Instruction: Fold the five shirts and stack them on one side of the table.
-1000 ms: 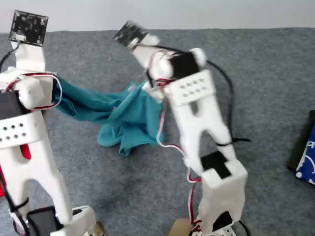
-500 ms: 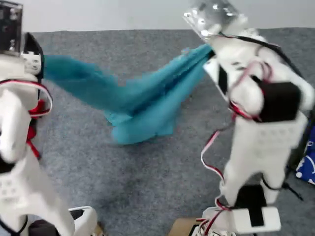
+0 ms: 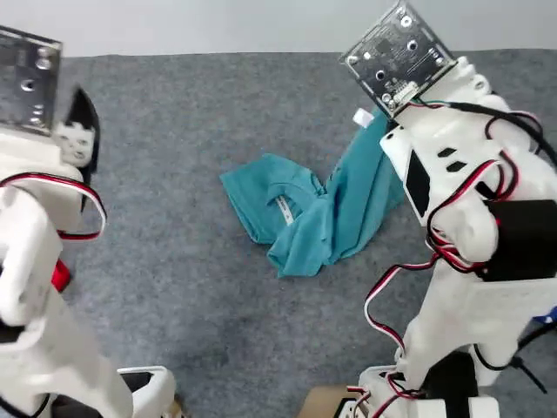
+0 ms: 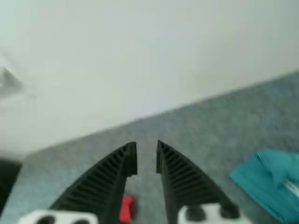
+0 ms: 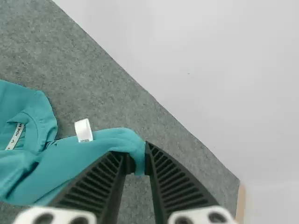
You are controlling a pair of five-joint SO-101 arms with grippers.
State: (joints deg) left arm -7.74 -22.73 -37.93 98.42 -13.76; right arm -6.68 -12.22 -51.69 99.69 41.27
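A teal shirt (image 3: 305, 213) lies crumpled on the grey mat (image 3: 200, 322) at the middle of the table, collar and neck label facing up. One end of it rises to the right arm near the far edge. My right gripper (image 5: 135, 163) is shut on that raised edge of the shirt (image 5: 119, 142), beside a white tag (image 5: 83, 130). My left gripper (image 4: 146, 158) hangs raised at the table's left (image 3: 84, 122), slightly open with nothing between its fingers. In the left wrist view a corner of the shirt (image 4: 271, 179) lies off to one side, apart from the gripper.
A white wall (image 3: 261, 22) runs behind the mat's far edge. A blue object (image 3: 548, 318) peeks out at the right edge behind the right arm. Both arm bases stand at the near edge; bare mat lies in front of the shirt.
The left gripper has let go of the shirt, and that end has dropped onto the mat. The right gripper still holds its end up near the far right.
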